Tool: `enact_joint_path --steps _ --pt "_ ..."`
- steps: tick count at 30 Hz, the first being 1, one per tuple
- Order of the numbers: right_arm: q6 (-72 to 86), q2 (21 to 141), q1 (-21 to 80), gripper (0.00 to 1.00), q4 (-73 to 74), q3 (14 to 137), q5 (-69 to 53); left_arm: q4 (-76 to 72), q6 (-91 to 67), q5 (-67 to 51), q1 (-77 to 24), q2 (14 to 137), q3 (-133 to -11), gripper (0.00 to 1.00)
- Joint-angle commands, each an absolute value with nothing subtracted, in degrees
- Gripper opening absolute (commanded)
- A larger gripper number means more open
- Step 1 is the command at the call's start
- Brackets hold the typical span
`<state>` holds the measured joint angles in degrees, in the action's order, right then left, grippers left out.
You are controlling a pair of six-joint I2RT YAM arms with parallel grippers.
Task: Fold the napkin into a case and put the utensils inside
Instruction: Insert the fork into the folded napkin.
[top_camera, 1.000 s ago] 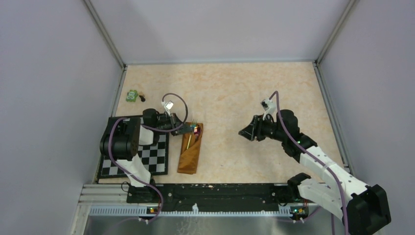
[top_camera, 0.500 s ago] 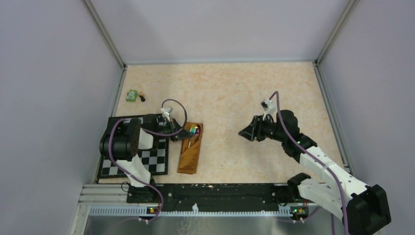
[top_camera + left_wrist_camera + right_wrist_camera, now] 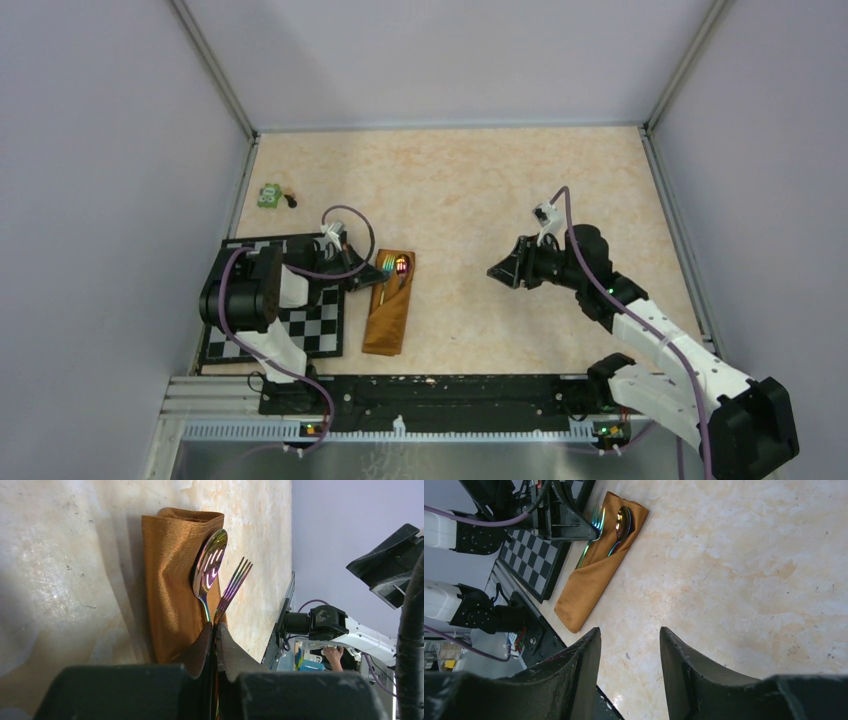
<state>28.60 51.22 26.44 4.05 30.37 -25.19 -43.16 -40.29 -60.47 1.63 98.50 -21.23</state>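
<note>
Case lies flat on worktop, just beside mat. Spoon rests in it, head out. Left gripper closed on fork neck at the case mouth; right gripper open, empty, well apart. Fork looks thin, stiff, slick: pinch the neck. Cloth soft, may bunch.
</note>
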Motion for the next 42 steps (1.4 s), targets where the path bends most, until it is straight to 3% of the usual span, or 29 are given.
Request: enact_joint_path --steps 1,14,25,42 --pt "28.6 49.9 25.9 0.46 1.8 29.9 -25.8 -44.9 -40.0 -60.5 1.8 98.8 -20.6 0.06" --pt "28.7 49.6 25.9 0.46 1.6 29.7 -25.7 -40.9 -37.6 -58.3 1.1 99.4 -21.3 0.12" --pt "28.8 49.5 25.9 0.46 1.8 29.5 -25.6 -32.0 -33.8 -54.2 1.0 95.9 -22.4 0.29" --pt "29.6 49.7 25.9 0.46 0.7 29.4 -25.9 -4.6 -23.6 -37.8 1.1 78.3 -27.6 0.57"
